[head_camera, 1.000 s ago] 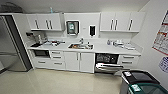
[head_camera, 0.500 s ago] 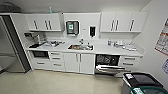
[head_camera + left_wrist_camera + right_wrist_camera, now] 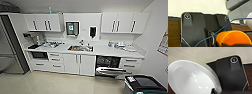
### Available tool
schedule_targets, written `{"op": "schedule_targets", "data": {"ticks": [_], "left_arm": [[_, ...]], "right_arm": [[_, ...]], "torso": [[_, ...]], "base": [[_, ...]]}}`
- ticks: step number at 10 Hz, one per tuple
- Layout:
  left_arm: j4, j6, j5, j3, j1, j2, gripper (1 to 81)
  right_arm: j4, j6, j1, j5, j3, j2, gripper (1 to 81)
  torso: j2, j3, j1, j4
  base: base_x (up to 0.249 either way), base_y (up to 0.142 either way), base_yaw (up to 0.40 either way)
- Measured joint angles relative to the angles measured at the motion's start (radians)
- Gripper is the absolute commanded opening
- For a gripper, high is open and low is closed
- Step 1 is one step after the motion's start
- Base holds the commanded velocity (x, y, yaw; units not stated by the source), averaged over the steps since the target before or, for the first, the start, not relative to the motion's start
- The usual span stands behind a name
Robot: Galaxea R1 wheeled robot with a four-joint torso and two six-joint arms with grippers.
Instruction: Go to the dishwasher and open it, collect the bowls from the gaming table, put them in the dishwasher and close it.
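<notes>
- At lower right of the head view: dishwasher [image 3: 110, 65] door lowered, bare floor [image 3: 62, 83] before it.
- Left wrist view: orange bowl [image 3: 233, 38] close by; pincer grip cannot be told.
- Right wrist view: white bowl [image 3: 191, 78] close by; pincer grip cannot be told.

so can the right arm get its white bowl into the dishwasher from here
Probably not yet. The dishwasher stands open with its door down, but open floor lies between it and the robot. The white bowl sits close at the right wrist; nothing visibly blocks the way.
</notes>
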Motion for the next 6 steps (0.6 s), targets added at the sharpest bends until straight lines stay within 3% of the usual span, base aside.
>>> {"op": "schedule_targets", "data": {"ticks": [6], "left_arm": [[-0.001,0.000,-0.003,0.003,0.005,0.006,1.0]], "right_arm": [[-0.004,-0.001,-0.006,-0.010,-0.006,-0.003,1.0]], "torso": [[0.000,0.000,0.000,0.000]], "base": [[0.116,0.000,0.000]]}}
